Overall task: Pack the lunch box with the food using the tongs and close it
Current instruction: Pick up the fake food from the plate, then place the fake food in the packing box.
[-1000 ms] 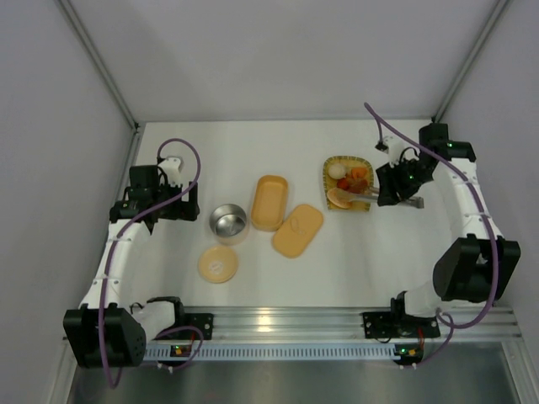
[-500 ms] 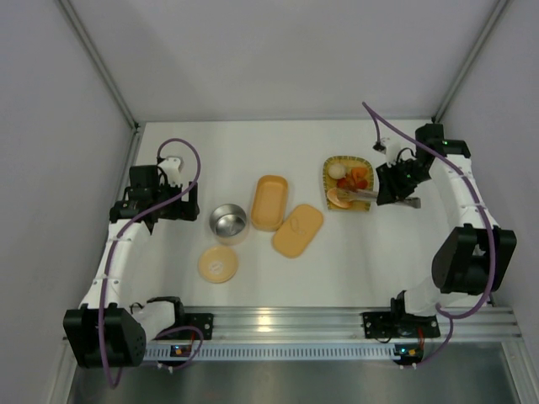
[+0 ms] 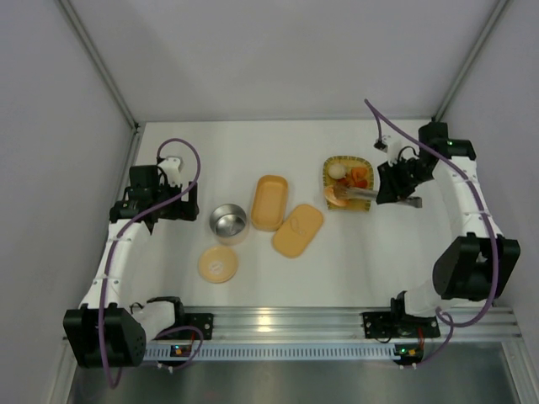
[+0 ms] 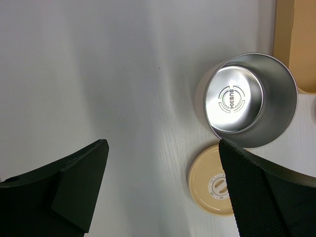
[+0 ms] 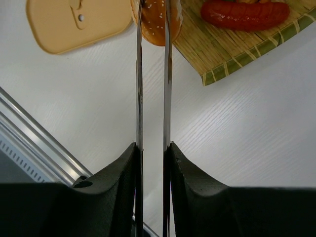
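— Which step are you on?

— The first pick, I judge. In the top view my right gripper [image 3: 394,187] squeezes the tongs [image 3: 364,194] over the woven tray [image 3: 347,158], far right. The lunch box [image 3: 269,202] sits open mid-table, its lid [image 3: 297,230] just beside it. My left gripper [image 3: 187,202] hangs left of the steel tin [image 3: 228,223].

— Left wrist?

— Fingers [image 4: 64,187] spread wide with nothing between them. Below are the tin and its tan lid [image 4: 212,185].

— And the right wrist?

— It shows what overhead cannot: the tong tips pinch an orange piece [image 5: 155,27] at the tray's edge, and a red sausage [image 5: 244,14] lies on the tray. Next I must lift clear and carry it left to the box without slackening.
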Controlling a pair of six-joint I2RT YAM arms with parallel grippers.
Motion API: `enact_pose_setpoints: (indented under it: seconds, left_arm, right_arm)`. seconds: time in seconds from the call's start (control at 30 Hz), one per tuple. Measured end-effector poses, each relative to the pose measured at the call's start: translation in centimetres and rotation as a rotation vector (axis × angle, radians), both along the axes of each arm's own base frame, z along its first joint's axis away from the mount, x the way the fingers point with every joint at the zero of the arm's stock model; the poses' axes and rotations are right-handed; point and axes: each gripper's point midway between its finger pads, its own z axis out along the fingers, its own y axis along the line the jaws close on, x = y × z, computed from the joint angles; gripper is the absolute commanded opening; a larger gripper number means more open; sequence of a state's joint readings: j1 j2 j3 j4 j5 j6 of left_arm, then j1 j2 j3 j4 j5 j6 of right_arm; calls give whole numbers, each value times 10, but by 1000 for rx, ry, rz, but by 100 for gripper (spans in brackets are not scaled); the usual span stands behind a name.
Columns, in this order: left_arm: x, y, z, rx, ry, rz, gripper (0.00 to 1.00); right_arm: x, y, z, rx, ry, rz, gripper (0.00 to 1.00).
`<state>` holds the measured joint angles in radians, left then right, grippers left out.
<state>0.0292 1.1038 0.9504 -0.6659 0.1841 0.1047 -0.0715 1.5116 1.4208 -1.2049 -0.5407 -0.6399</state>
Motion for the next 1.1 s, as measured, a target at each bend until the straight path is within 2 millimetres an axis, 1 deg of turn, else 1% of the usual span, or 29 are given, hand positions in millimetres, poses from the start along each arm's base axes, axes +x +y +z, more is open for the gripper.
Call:
enact_pose_setpoints:
  seconds: [0.07,0.13,0.23,0.33,0.43,0.57,0.7,0.77,0.83,0.9,0.97,1.1]
  left_arm:
    - [0,0,0,2,0,2,98]
    - [0,1,0,4,1,5,98]
    - [0,1,0,4,1,6,98]
    - [0,-1,0,-8,2,1,98]
    - [0,-1,1,-29,5,5,98]
    - [4,4,10,-85,2,28,98]
    - [9,21,16,-174,11,74,98]
    - [12,31,15,-218,27,99,98]
    - [14,36,8,-255,52,114,98]
    - [13,36,3,-285,77,115,98]
    - [12,34,2,-302,85,109,98]
    - [13,31,4,-319,80,93,98]
  right_arm:
    - [-1,3,12,14,-26,5,0]
    - [1,9,30,30,-74,14,0]
    - [2,24,55,51,-146,42,0]
    - [-5,56,73,81,-185,112,0]
    - [-17,90,82,110,-187,182,0]
    - [-29,130,87,122,-198,264,0]
    - [-43,171,92,128,-223,350,0]
    - [-46,191,93,130,-237,385,0]
    - [-48,207,92,130,-240,409,0]
    - [-47,224,89,125,-239,429,0]
    - [-46,239,85,117,-237,449,0]
    - [-45,261,74,97,-223,473,0]
